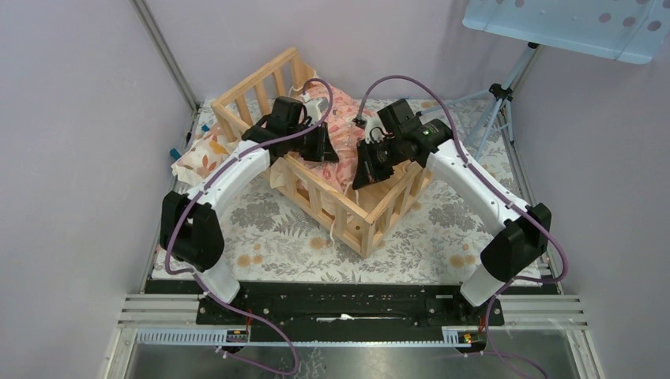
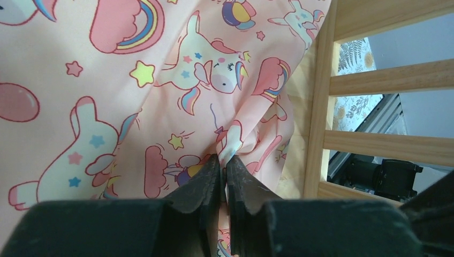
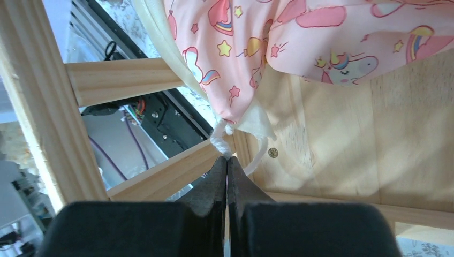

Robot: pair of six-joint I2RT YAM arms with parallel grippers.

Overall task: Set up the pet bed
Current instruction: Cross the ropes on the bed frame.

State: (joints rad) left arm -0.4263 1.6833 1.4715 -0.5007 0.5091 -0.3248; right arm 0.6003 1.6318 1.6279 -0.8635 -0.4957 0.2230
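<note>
The pink cushion (image 2: 134, 107) is being fitted into the pet bed (image 1: 348, 213) sitting on the desk (image 1: 276, 229), with the left hand (image 2: 225, 160) narrowly pinching a fold and the right hand (image 3: 226, 160) clamping its white corner tie (image 3: 220, 139), which probably needs drawing to the rail (image 3: 123, 80) next.

The left arm (image 1: 237, 170) rises from its base, bends at the elbow and reaches forward and inward, wrist pitched down. The left gripper (image 2: 225, 160) points downward; its fingers (image 2: 206, 182) stand almost together with a thin slit between them, and a fold of the pink unicorn-print cushion (image 2: 134, 107) seems pinched there. The right arm (image 1: 474, 178) mirrors it, elbow out to the right, forearm angled inward, wrist tipped down. The right gripper (image 3: 226, 160) is fully closed, its tips clamped on a white tie cord (image 3: 220, 138).
</note>
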